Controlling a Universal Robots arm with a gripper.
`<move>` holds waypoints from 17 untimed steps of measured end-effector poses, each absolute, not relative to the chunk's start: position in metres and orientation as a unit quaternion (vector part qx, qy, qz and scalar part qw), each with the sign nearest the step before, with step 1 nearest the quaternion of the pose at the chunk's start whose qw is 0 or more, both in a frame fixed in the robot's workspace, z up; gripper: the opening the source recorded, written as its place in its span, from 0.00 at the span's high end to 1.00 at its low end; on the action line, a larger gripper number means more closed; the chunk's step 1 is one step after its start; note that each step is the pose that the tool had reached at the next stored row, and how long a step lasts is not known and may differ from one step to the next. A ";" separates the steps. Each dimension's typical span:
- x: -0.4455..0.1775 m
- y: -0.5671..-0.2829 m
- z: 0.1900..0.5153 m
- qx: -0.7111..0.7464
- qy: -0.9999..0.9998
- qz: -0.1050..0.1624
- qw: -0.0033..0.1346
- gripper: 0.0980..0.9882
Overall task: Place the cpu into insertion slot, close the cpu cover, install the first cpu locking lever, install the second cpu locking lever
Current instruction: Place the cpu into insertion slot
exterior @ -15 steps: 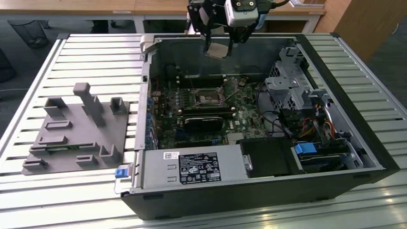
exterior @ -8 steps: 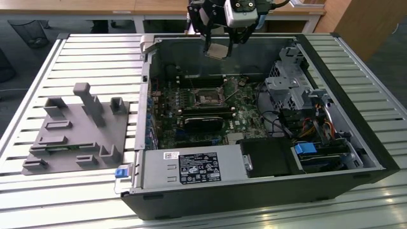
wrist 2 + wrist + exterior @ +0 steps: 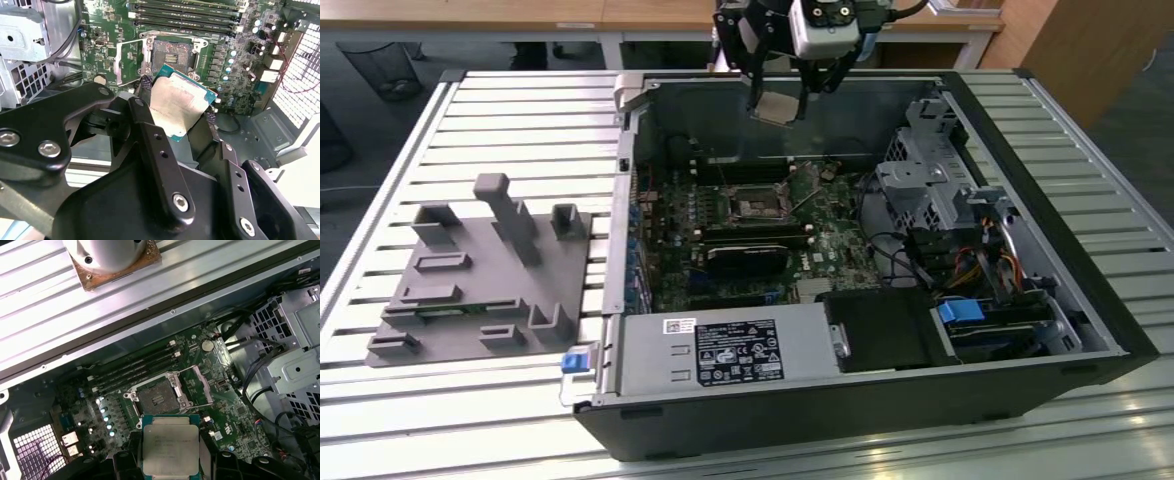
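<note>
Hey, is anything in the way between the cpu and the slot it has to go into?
Nothing visible is. The gripper holds the cpu above the case, and the slot below lies open: its cover is swung aside and its dark centre is bare.

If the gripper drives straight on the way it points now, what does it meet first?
Likely the open insertion slot, or the green board right beside it, with the held cpu touching first. Nothing shows in between, but depth is unclear.
</note>
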State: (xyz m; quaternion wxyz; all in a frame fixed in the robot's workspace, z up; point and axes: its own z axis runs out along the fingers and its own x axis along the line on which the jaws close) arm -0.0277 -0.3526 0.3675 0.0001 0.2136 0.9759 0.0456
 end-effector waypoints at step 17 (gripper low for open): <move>-0.028 -0.353 0.366 0.225 0.973 0.046 0.001 0.50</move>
